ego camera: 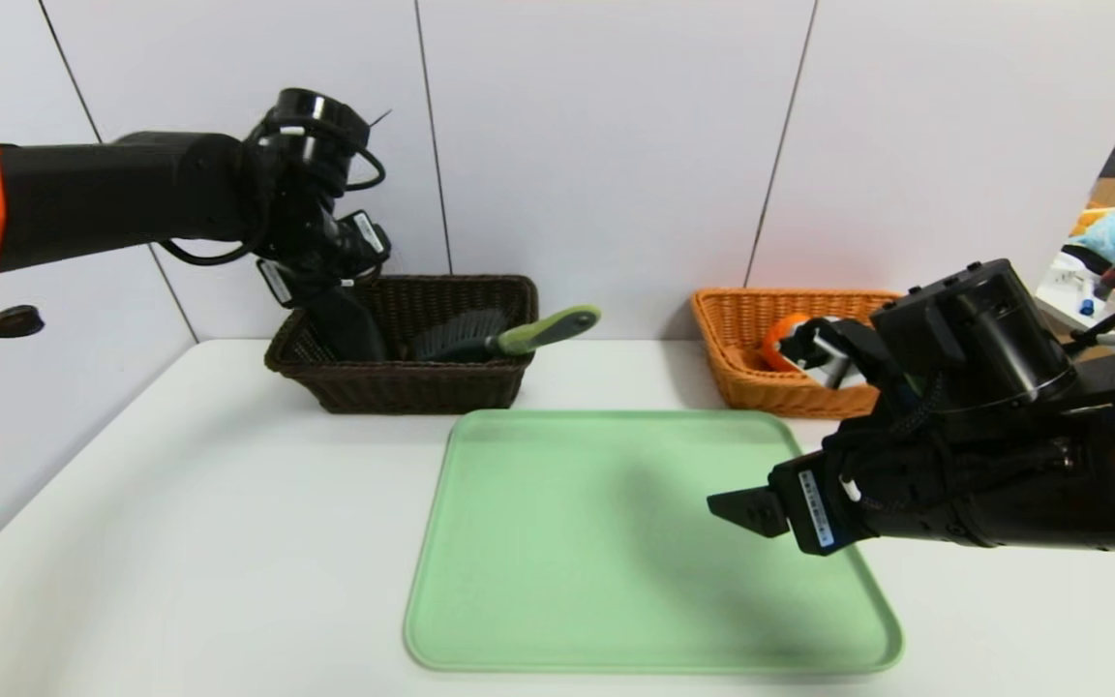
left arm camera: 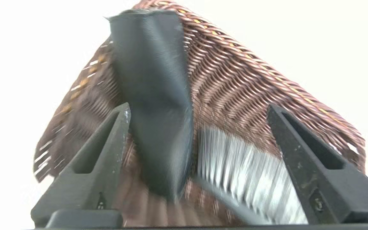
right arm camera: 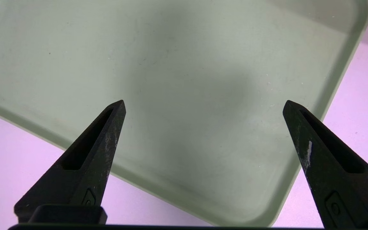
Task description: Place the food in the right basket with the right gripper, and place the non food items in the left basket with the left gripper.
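1. Currently, the left pincer [left arm camera: 198,106] hangs over the end of the dark brown basket [ego camera: 412,389] farthest from the orange-tan one, pointing down into it. Its fingers are apart, clamped on nothing.
2. The black case [left arm camera: 155,95] is upright at a tilt inside the dark brown basket, below the left pincer. In the left wrist view it shows between the two fingers, much nearer one than the other; whether it touches that finger, I cannot tell.
3. Beside the case lies the brush [ego camera: 550,331], bristles inside the same basket. Its green-and-black handle slants up across the basket's right end and sticks out past the rim.
4. The right pincer [right arm camera: 204,102] hovers above the green tray [ego camera: 606,581], toward the tray's right side, fingers wide apart with nothing between them.
5. The orange fruit [ego camera: 782,339] sits inside the orange-tan basket [ego camera: 761,392], at the right rear of the counter [ego camera: 228,542]. The right arm hides part of both fruit and basket from the head view.
6. Both baskets stand behind the tray, well apart from each other, near the pale wall panels [ego camera: 596,145].
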`<state>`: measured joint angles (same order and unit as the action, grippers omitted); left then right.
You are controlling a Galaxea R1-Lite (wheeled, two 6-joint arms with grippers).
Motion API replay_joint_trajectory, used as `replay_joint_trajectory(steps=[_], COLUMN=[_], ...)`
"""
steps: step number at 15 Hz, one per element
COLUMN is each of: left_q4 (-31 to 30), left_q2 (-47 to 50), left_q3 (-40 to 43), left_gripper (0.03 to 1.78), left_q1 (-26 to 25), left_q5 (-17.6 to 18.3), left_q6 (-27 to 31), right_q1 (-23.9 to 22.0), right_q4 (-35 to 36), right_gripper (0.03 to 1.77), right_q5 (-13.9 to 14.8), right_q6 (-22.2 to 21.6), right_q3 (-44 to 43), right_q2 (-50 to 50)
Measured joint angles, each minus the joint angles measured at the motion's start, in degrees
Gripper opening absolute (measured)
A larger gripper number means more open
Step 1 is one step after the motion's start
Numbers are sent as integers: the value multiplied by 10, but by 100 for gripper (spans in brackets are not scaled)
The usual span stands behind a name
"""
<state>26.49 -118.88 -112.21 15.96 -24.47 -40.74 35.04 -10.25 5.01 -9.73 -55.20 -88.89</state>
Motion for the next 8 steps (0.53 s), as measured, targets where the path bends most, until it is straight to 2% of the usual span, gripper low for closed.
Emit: replay_joint_trajectory(steps=[5, 8], left_q4=[81, 121], left_q2=[79, 128], left_q3=[8, 46], left_gripper=[161, 164], left_q1=[3, 4], left_q5=[1, 27], left_q6=[-40, -59], right_q1=[0, 0], right_q4=[0, 1], right_gripper=[170, 170], right_q5=[0, 1], right_q6=[0, -3], right_q3=[-1, -2], right_q2=[8, 19])
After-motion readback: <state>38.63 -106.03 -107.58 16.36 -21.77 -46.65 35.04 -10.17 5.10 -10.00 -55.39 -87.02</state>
